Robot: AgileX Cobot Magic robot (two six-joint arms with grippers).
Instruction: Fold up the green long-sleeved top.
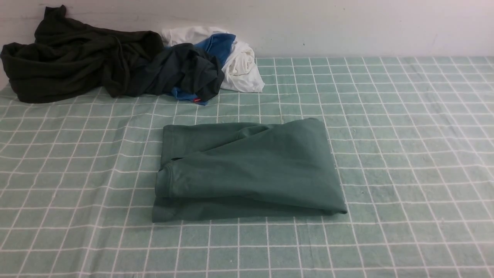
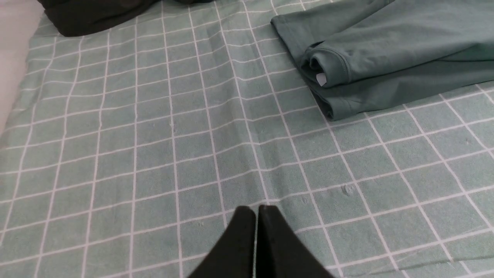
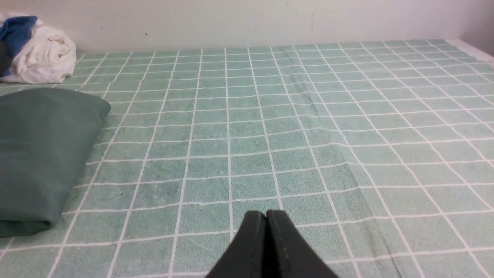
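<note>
Since both sets of jaws are pinched shut and empty, you have no grip yet. Nearest you, the left gripper [image 2: 256, 210] and right gripper [image 3: 266, 214] hover over bare checked cloth [image 1: 405, 154] on the bench. Beyond them, the green top [image 1: 247, 170] lies folded in a flat packet mid-bench, its long axis running left to right, between the arms and touching neither. Neither arm looks clearly nearer. Farther back, a dark garment [image 1: 73, 61] and a white and blue bundle [image 1: 231, 58] sit against the wall.

Dark garment [image 1: 69, 61] heaped beside white-and-blue clothes [image 1: 231, 54], perhaps touching, on grid cloth [image 1: 405, 135].
</note>
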